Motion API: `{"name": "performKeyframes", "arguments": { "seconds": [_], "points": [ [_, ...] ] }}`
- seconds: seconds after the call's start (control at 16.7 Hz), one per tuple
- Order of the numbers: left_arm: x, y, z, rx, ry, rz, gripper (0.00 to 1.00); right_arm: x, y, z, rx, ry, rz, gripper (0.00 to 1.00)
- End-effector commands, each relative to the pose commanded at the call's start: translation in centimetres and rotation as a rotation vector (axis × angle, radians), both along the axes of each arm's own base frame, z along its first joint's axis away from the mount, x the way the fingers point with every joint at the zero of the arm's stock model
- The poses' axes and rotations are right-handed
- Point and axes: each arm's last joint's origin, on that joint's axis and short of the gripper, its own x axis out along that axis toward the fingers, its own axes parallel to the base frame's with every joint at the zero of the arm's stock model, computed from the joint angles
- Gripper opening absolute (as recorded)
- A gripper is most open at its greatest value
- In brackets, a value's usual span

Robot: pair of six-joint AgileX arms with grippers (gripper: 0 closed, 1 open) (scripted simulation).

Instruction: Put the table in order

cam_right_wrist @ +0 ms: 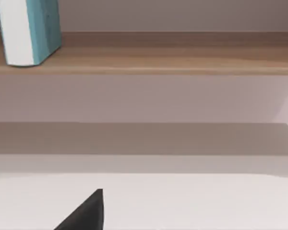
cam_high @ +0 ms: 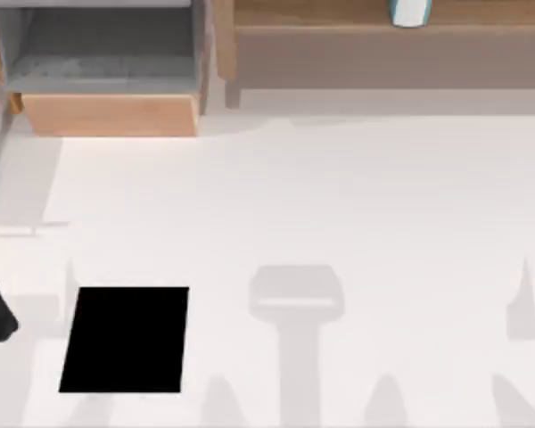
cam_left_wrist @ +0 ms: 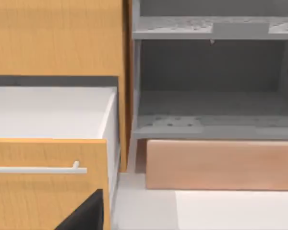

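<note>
Table (cam_high: 357,196) lies flat, long axis left-right; black sheet (cam_high: 125,340) near its left.

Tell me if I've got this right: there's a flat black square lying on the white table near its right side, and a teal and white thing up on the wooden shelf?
Nearly. The top view shows the black square near the table's left side, not its right. The teal and white thing does stand on the wooden shelf.

Bright, even, rendered light with soft grey shadows

The white bench (cam_high: 357,196) is lit flatly from overhead, without glare. Pale arm-shaped shadows lie along its near edge, and a band of shade runs under the wooden shelf (cam_high: 383,18). The drawer (cam_high: 107,53) interior sits in dull grey shade. Edges look slightly soft throughout; straight lines show no bending.
</note>
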Motion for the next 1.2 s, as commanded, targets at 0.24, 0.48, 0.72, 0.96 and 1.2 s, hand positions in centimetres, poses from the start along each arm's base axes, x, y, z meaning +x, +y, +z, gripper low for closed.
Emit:
{"name": "performKeyframes", "arguments": {
  "seconds": [0.24,0.48,0.72,0.96,1.2],
  "points": [
    [0.0,0.0,0.6,0.007,0.015,0.003,1.0,0.0,0.0,0.0,0.0,0.0,0.0,1.0],
    [0.4,0.4,4.5,0.051,0.112,0.025,1.0,0.0,0.0,0.0,0.0,0.0,0.0,1.0],
    [3.3,1.3,11.2,0.124,0.3,0.055,1.0,0.0,0.0,0.0,0.0,0.0,0.0,1.0],
    [11.0,3.7,17.1,0.195,0.586,0.064,1.0,0.0,0.0,0.0,0.0,0.0,0.0,1.0],
    [21.7,8.0,17.2,0.233,0.918,0.026,1.0,0.0,0.0,0.0,0.0,0.0,0.0,1.0]
  ]
}}
